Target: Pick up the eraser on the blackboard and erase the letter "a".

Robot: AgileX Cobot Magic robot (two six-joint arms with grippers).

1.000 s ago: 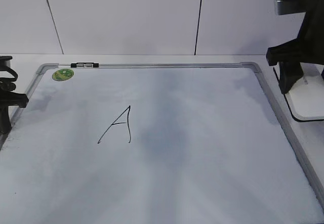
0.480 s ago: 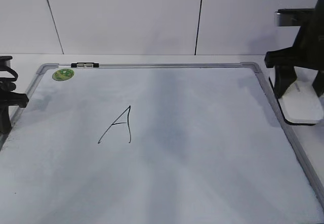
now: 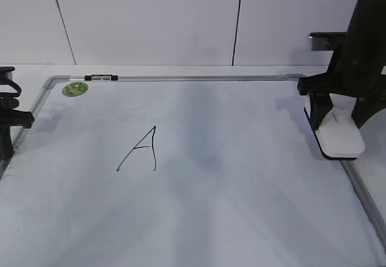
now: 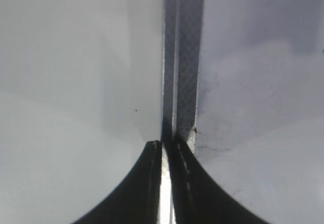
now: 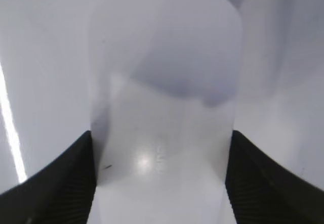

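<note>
The eraser [image 3: 338, 135], a white rounded block with a dark underside, is held at the right edge of the blackboard [image 3: 241, 188]. My right gripper [image 3: 339, 119] is shut on it from above. In the right wrist view both black fingers press the sides of the eraser [image 5: 164, 107], with the right gripper [image 5: 159, 183] straddling it. I cannot tell whether the eraser touches the board. My left gripper [image 3: 6, 140] is shut and empty at the board's left frame. The left wrist view shows the left gripper [image 4: 166, 145] over the frame rail [image 4: 185, 57]. The letter "a" is in view.
A tall angular capital "A" [image 3: 142, 149] is drawn left of the board's middle. A green round sticker [image 3: 75, 88] and a small black-and-white marker [image 3: 101, 78] lie at the board's far left corner. A white wall stands behind the table.
My right gripper has carried the eraser leftward from beside the board onto its right edge. The left arm has stayed still.
</note>
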